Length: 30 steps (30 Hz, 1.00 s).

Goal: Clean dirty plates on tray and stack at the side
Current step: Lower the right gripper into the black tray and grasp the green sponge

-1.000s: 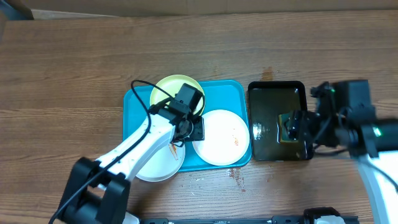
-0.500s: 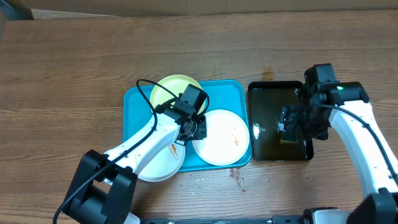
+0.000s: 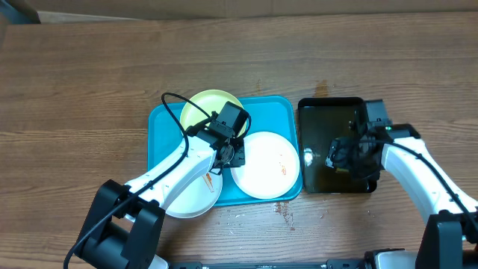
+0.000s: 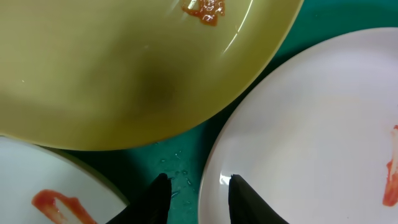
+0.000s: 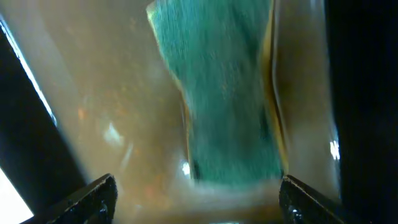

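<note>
Three dirty plates lie on the turquoise tray (image 3: 159, 123): a yellow-green plate (image 3: 200, 108) at the back, a white plate (image 3: 265, 166) on the right and another white plate (image 3: 187, 198) hanging over the front left rim. All three carry reddish smears. My left gripper (image 3: 230, 154) is low between them. In the left wrist view its fingers (image 4: 200, 190) straddle the rim of the right white plate (image 4: 311, 124), with wet tray (image 4: 180, 155) showing in the gap. My right gripper (image 5: 198, 196) stands wide open just short of a green sponge (image 5: 224, 93).
A glossy black tray (image 3: 321, 112) holding brownish water sits right of the turquoise tray, and the right gripper (image 3: 340, 157) is down inside it. Small stains mark the wooden table (image 3: 284, 209) near the front. A cardboard edge runs along the back.
The right arm swung in from the right and dropped into the black tray toward the sponge, jaws widening. The left jaws narrowed around the white plate's rim; that arm barely moved.
</note>
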Available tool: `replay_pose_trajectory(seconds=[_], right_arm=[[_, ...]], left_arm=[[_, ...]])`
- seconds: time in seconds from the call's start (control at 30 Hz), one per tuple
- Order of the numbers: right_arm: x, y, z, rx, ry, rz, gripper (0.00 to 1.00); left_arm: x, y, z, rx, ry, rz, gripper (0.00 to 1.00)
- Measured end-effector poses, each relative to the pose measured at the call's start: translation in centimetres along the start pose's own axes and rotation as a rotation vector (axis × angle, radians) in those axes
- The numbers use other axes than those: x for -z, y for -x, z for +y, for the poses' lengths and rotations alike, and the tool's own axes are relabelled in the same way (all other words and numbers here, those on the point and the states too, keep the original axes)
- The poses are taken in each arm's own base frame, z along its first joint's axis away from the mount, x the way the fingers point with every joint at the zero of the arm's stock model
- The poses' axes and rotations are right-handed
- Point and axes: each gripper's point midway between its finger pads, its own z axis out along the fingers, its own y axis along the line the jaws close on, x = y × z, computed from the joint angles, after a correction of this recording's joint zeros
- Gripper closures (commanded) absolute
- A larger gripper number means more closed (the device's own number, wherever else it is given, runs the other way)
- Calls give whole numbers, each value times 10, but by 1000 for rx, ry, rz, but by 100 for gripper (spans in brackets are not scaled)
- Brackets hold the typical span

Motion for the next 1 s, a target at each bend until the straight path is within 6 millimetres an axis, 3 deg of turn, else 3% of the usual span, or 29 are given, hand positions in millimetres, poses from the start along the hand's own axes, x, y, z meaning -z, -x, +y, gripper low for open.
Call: replay_pose_trajectory(seconds=[0.23,0.5,0.63,0.8,0.83,1.0], right_arm=[[-6,20,-2,3,-13,-102,16],[-5,25,-8,2,-47,-126,16],[-6,27,-11,1,-66,-143,15],[-19,21,-16,2,-69,-148,12],[-21,19,-17,1,-70,-147,16],[-30,6,-23,-4,-82,-115,53]], left_arm=[[-4,-10,-7,-41,9,-2,65],[-10,-9,-5,-45,20,-19,64],[-21,-11,-4,-48,34,-1,81],[-24,-11,-3,-44,36,-2,80],[-24,-11,-4,-44,35,-3,80],[-24,-11,-4,-44,35,-3,79]])
